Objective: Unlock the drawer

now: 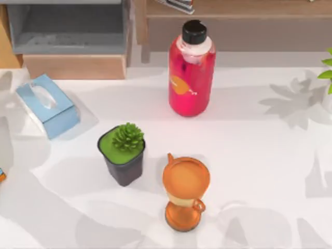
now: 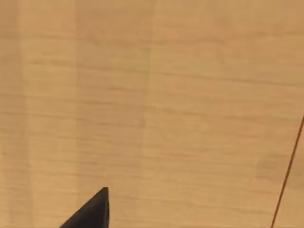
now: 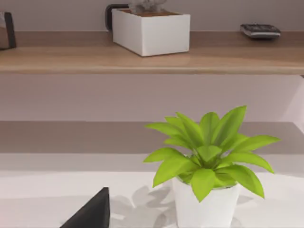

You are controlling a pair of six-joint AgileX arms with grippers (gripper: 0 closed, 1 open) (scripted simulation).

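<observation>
The drawer (image 1: 67,31) is at the table's back left: a grey inner box with a light wooden front panel (image 1: 75,66) facing the table. In the left wrist view a light wood-grain surface (image 2: 152,104) lies very close, with a thin dark seam (image 2: 287,175) at one side. A dark tip of my left gripper (image 2: 92,213) shows just in front of that wood. A dark tip of my right gripper (image 3: 92,213) shows above the white table, near a leafy plant.
A red bottle (image 1: 191,72) with a black cap stands at the back middle. A blue tissue box (image 1: 47,105) lies left, a small dark potted succulent (image 1: 123,153) and an orange hourglass-shaped piece (image 1: 185,192) near the front. A green plant in a white pot (image 3: 209,190) stands at the right edge, below a wooden shelf (image 3: 71,59).
</observation>
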